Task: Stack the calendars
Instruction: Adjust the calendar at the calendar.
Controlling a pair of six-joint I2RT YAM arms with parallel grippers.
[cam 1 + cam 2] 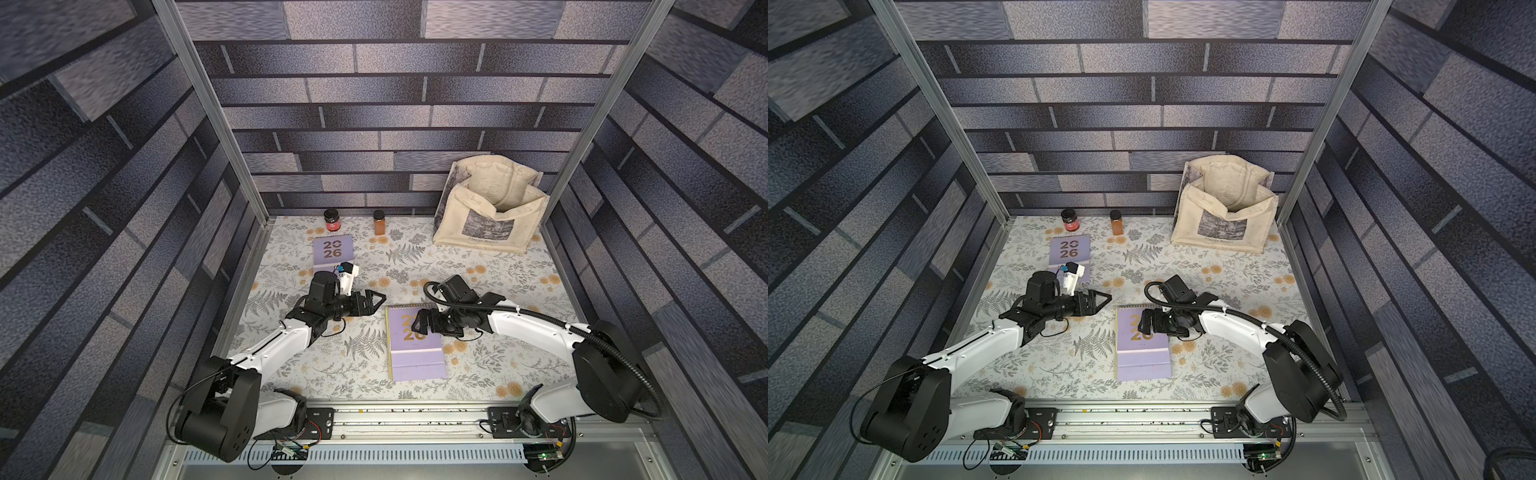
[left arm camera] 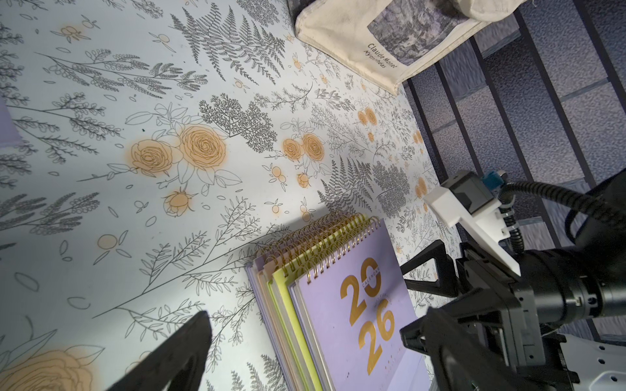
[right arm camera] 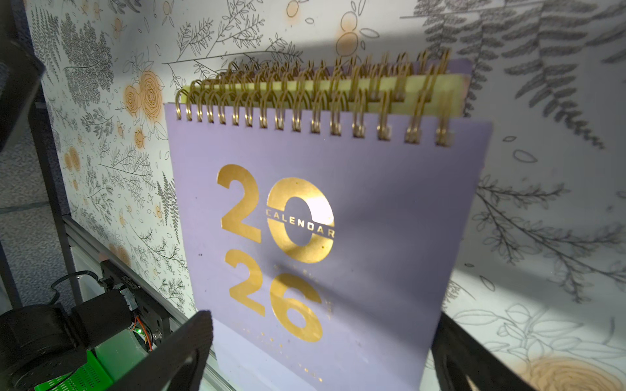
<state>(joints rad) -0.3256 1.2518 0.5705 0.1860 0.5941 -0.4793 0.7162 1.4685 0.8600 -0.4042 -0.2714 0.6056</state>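
Top views: stack [image 1: 415, 349] sits mid-table, lavender cover up. One lone calendar [image 1: 332, 249] lies well apart near the red jar [image 1: 332, 220], so not done yet. My right gripper [image 1: 420, 321] is over the stack's spiral end and my left gripper [image 1: 376, 301] is just beside it, both w/ jaws apart, empty.
Left wrist: looks like 4 layers, i.e. lavender, yellow-green, peach, lavender.
Right wrist: covers approx square.
Left to do: the lone one.

We see a white desk [image 1: 519, 286] printed with grey ferns and orange roses, lavender calendars [image 1: 417, 357] with gold numerals, a yellow-green calendar [image 3: 455, 94], and a cream tote bag [image 1: 457, 232].
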